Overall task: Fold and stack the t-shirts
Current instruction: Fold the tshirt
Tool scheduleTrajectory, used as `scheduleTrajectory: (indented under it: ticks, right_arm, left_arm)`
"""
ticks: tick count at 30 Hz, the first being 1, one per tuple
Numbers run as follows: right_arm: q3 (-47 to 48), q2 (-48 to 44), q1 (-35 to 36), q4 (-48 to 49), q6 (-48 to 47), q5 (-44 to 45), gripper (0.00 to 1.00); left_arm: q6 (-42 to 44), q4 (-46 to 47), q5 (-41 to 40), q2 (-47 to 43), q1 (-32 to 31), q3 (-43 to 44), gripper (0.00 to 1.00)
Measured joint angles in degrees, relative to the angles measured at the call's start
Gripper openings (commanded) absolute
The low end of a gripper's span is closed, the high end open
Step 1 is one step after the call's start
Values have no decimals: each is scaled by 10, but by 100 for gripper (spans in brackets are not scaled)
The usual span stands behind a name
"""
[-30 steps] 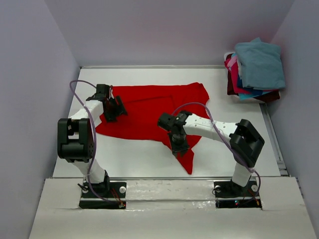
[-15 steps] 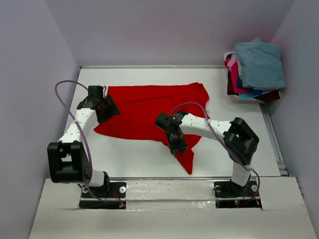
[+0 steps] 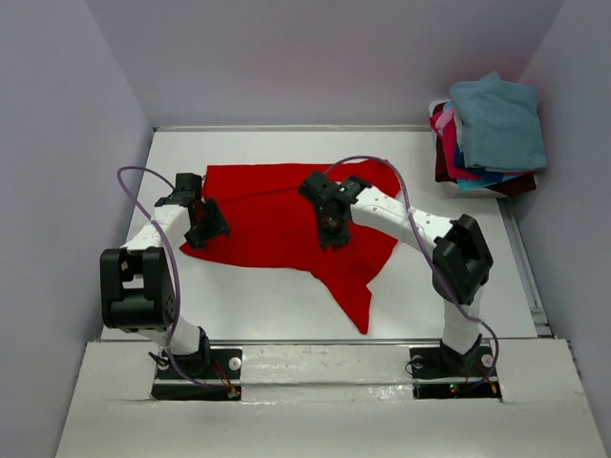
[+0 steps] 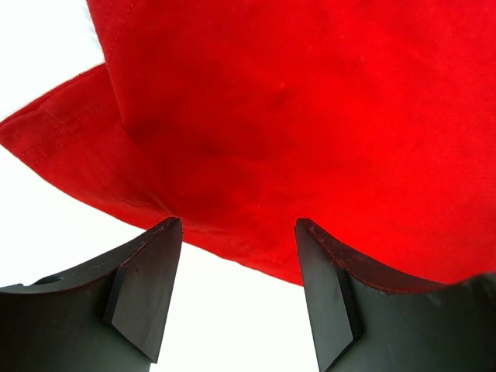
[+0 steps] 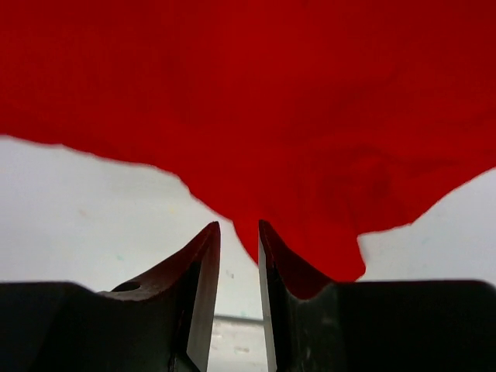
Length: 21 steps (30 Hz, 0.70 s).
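Observation:
A bright red t-shirt (image 3: 277,215) lies spread on the white table (image 3: 248,296), with a pointed tail reaching toward the near edge. My left gripper (image 3: 205,224) stands open at the shirt's left near edge. In the left wrist view the red hem (image 4: 256,256) crosses just beyond the gap of the left gripper (image 4: 236,225), and nothing lies between the fingers. My right gripper (image 3: 332,227) hovers over the shirt's middle. In the right wrist view the right gripper (image 5: 239,225) has its jaws a narrow gap apart with bare table showing through. The red cloth (image 5: 271,93) lies beyond the tips.
A stack of folded t-shirts (image 3: 492,134) sits at the back right corner, teal-blue on top with pink (image 3: 447,143) and dark maroon (image 3: 520,186) layers below. Grey walls close in the table on the left, back and right.
My right gripper has moved from the shirt's near tail toward the far side, over its middle. My left gripper has shifted left and then nearer along the shirt's left edge.

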Motion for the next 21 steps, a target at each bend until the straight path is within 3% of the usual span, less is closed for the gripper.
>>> scheduleTrajectory:
  ticks: [7,21]
  right_arm:
    - [53,71,-67,41,-34,10,32]
    - [99,161,-109,68,-70,-29,31]
  left_arm:
    - [-1,-1,-13,11,1,0,71]
    - [-6,-18,-62,-17,45,1,72]
